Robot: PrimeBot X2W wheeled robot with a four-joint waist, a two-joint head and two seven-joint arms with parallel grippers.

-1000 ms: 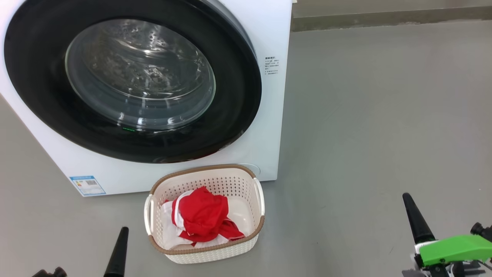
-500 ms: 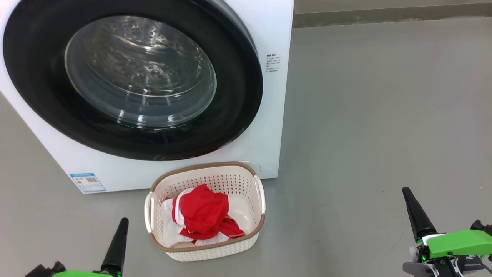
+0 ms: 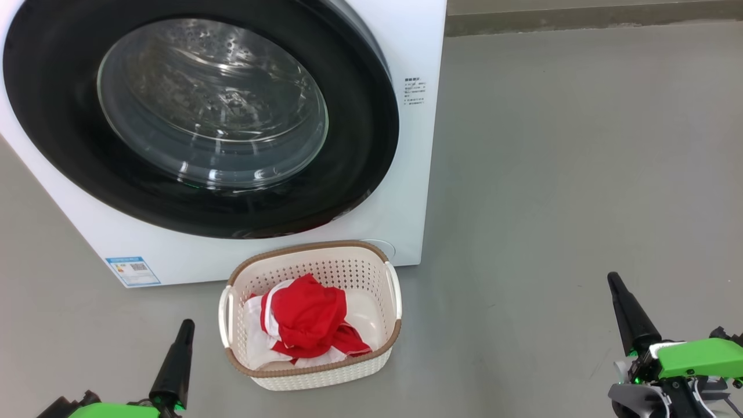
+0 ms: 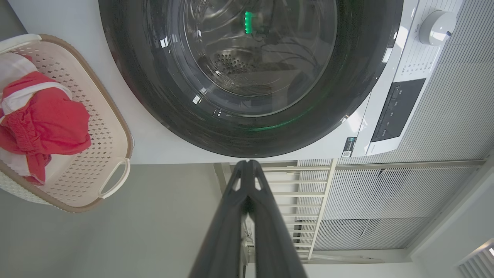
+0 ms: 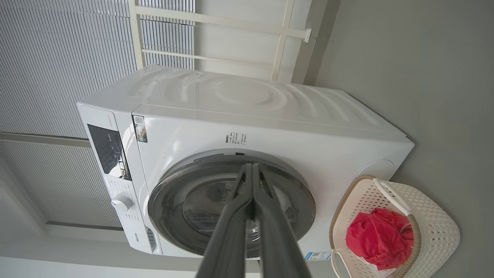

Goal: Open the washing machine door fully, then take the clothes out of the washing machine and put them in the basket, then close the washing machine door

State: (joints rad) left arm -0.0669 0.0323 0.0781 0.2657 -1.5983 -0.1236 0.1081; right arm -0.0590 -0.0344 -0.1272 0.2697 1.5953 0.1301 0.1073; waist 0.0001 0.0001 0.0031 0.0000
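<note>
Left hand (image 3: 186,328) and right hand (image 3: 614,281), both pressed together and empty, before the shut washing machine door (image 3: 197,116).
Head view: hands low at the bottom corners, pointing up; the blue label (image 3: 133,270) and small print (image 3: 415,92) on the washing machine (image 3: 415,174) are unreadable; red clothes (image 3: 307,316) lie in the basket (image 3: 371,360) just before it. Left wrist view: closed fingers (image 4: 227,224) point at the door's black rim. Right wrist view: closed fingers cross the door.
</note>
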